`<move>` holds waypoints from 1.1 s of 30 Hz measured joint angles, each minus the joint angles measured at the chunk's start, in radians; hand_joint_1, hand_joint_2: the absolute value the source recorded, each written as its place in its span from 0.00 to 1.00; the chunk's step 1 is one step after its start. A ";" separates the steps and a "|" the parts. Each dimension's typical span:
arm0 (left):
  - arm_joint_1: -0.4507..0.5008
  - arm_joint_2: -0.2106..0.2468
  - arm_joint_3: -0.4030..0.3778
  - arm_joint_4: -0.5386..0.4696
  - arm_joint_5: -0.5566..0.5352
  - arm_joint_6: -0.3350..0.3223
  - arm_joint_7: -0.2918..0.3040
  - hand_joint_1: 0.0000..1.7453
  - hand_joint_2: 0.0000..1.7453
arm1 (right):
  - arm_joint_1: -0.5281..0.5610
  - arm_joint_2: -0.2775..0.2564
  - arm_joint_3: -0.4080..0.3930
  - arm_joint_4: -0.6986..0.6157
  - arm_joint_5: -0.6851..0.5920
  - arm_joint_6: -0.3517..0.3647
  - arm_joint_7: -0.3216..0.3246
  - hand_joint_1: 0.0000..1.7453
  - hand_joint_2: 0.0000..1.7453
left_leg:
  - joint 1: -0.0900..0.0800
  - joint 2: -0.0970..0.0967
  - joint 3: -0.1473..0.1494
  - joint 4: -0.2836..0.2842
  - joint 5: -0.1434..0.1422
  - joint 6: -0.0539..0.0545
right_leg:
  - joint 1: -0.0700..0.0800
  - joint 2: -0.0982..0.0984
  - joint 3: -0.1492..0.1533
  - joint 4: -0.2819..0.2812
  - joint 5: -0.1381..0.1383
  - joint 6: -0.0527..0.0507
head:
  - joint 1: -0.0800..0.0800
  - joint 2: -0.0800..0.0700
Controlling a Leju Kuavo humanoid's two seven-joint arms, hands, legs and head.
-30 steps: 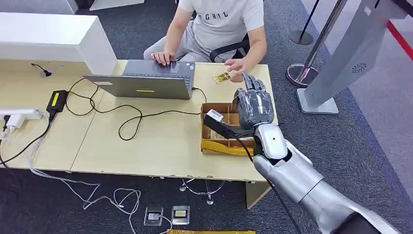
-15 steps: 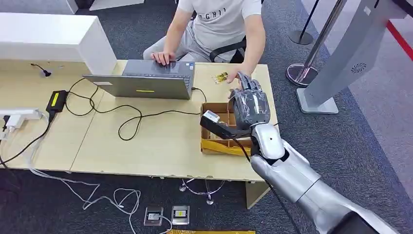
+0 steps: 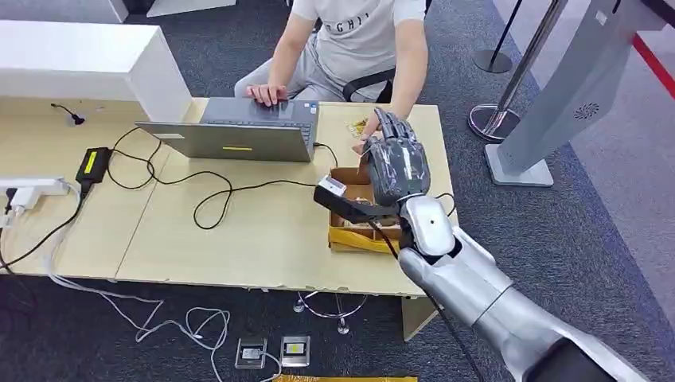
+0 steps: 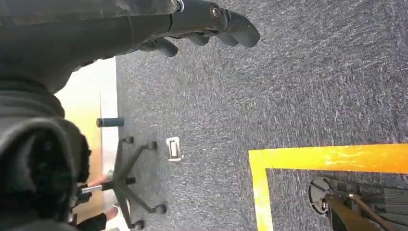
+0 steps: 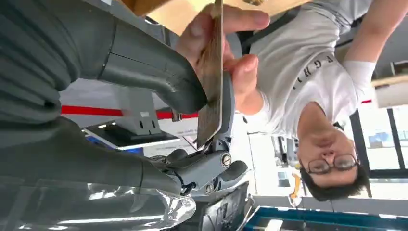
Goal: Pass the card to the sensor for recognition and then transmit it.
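Observation:
A small yellowish card (image 3: 362, 127) is at the far edge of the table (image 3: 239, 231), lying flat in front of a seated person (image 3: 358, 40). My right hand (image 3: 396, 163) is raised beside it, fingers pointing up. In the right wrist view another card (image 5: 211, 82) stands edge-on between my thumb (image 5: 159, 82) and a dark finger (image 5: 226, 110), which press on it from both sides, while the person's fingers (image 5: 226, 53) pinch its other end. My left hand (image 4: 192, 19) hangs over grey carpet with its fingers apart, holding nothing.
An open cardboard box (image 3: 350, 235) lies under my right arm. A laptop (image 3: 239, 135) with trailing cables (image 3: 207, 199) is to the left, and a white block (image 3: 79, 64) at the far left. A grey kiosk (image 3: 557, 95) and a barrier post base (image 3: 487, 119) stand right of the table.
My right hand has moved left and forward over the box, carrying its card to the person's hand. The person's hand has taken hold of that card.

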 joint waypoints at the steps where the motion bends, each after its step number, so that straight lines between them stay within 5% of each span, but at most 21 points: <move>1: 0.000 -0.001 0.000 0.000 0.000 0.000 0.002 0.00 0.00 | -0.004 0.002 0.000 0.002 0.000 0.000 0.000 1.00 1.00 | 0.000 0.000 0.000 0.000 0.000 0.000 | 0.000 0.000 0.000 0.000 0.000 0.000 | 0.000 0.000; 5: 0.000 -0.003 0.000 0.000 0.000 0.002 0.006 0.00 0.00 | -0.010 0.008 0.000 0.007 -0.002 0.012 0.010 1.00 1.00 | 0.000 0.000 0.000 0.000 0.000 0.000 | 0.000 0.000 0.000 0.000 0.000 0.000 | 0.000 0.000; 8: 0.000 -0.005 0.000 0.000 -0.016 -0.003 0.015 0.00 0.00 | -0.014 0.007 0.001 0.023 0.006 0.029 0.098 1.00 1.00 | 0.000 0.000 0.000 0.000 0.000 0.000 | 0.000 0.000 0.000 0.000 0.000 0.000 | 0.000 0.000; 15: 0.003 -0.005 0.000 0.000 -0.031 -0.009 0.018 0.00 0.00 | -0.016 -0.057 -0.006 0.051 -0.011 0.026 0.100 1.00 1.00 | 0.000 0.000 0.000 0.000 0.000 0.000 | 0.000 0.000 0.000 0.000 0.000 0.000 | 0.000 0.000; 16: 0.002 -0.005 0.000 0.000 -0.032 -0.009 0.018 0.00 0.00 | -0.016 -0.064 -0.006 0.053 -0.012 0.026 0.104 0.87 1.00 | 0.000 0.000 0.000 0.000 0.000 0.000 | 0.000 0.000 0.000 0.000 0.000 0.000 | 0.000 0.000; 17: 0.003 -0.005 0.000 0.000 -0.032 -0.009 0.018 0.00 0.00 | -0.017 -0.070 -0.006 0.055 -0.012 0.026 0.105 0.00 1.00 | 0.000 0.000 0.000 0.000 0.000 0.000 | 0.000 0.000 0.000 0.000 0.000 0.000 | 0.000 0.000; 18: 0.003 -0.005 0.000 0.000 -0.033 -0.010 0.018 0.00 0.00 | -0.017 -0.074 -0.007 0.057 -0.012 0.026 0.107 0.00 1.00 | 0.000 0.000 0.000 0.000 0.000 0.000 | 0.000 0.000 0.000 0.000 0.000 0.000 | 0.000 0.000; 19: 0.003 -0.005 0.000 0.000 -0.034 -0.010 0.018 0.00 0.00 | -0.016 -0.079 -0.007 0.059 -0.011 0.026 0.111 0.00 0.00 | 0.000 0.000 0.000 0.000 0.000 0.000 | 0.000 0.000 0.000 0.000 0.000 0.000 | 0.000 0.000; 33: 0.003 -0.006 0.000 0.000 -0.042 -0.019 0.019 0.00 0.00 | -0.016 -0.109 -0.005 0.076 -0.036 0.040 0.106 0.00 0.00 | 0.000 0.000 0.000 0.000 0.000 0.000 | 0.000 0.000 0.000 0.000 0.000 0.000 | 0.000 0.000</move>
